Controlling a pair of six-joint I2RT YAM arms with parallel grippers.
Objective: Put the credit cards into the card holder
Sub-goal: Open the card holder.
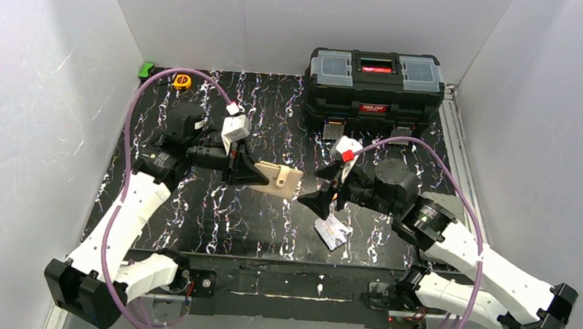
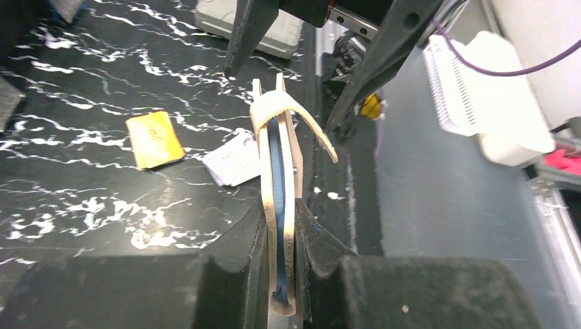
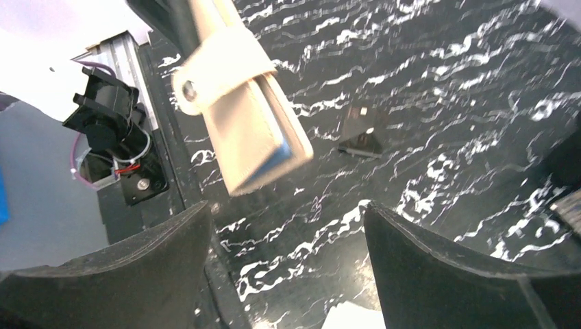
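My left gripper (image 2: 279, 214) is shut on the cream card holder (image 2: 277, 130), which it holds on edge above the table (image 1: 214, 213). A dark blue credit card (image 2: 275, 171) sits between the holder's two walls. The snap tab (image 2: 312, 127) curls off to the right. My right gripper (image 3: 288, 233) stands open just in front of the holder's free end (image 3: 240, 116), with nothing between its fingers (image 2: 248, 31). An orange-yellow card (image 2: 155, 139) and a silver-white card (image 1: 332, 232) lie flat on the table below the right gripper.
A big black toolbox (image 1: 375, 81) stands at the back right. A yellow tape measure (image 1: 182, 81) and a small green object (image 1: 146, 68) lie at the back left. White walls close in the table on three sides.
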